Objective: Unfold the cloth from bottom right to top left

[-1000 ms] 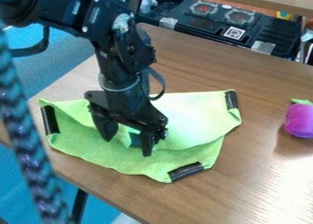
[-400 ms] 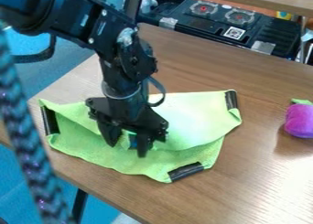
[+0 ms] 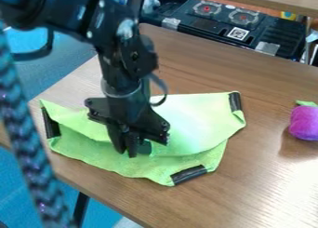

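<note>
Fingers pressed together at the green cloth; a square code label marks the black case.

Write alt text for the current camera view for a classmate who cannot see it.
A black robot gripper is down at a partly folded green cloth with black corner strips, on a wooden table. To the right lies a purple toy; behind is a black two-burner unit.
</note>
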### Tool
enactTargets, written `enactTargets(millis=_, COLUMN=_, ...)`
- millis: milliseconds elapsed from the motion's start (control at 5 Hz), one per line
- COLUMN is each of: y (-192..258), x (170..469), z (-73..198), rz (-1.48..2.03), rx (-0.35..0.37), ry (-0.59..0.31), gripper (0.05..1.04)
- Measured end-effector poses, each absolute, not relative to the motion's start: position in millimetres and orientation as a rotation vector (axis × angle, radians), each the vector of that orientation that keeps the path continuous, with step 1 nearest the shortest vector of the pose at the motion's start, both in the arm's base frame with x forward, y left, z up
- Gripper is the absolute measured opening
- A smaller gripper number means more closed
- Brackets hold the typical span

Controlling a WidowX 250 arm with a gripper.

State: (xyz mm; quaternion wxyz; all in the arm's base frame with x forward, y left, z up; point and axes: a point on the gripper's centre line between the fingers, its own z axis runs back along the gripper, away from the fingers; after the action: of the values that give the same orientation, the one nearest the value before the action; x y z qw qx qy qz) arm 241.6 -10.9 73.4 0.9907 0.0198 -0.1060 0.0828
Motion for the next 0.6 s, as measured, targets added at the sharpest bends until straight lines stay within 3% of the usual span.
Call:
enactTargets(millis=200, y=-10.5, x=249.9, z=92.9, rz=0.185, rx=-0.003, ry=-0.221, gripper=0.058)
enactTargets(millis=400, y=-3.9, x=266.9, z=116.7, rz=0.231, rx=-0.065, ry=-0.225, gripper=0.050)
enactTargets(millis=600, y=14.5, x=291.7, z=126.0, rz=0.332, rx=-0.141, ry=-0.175, gripper=0.050)
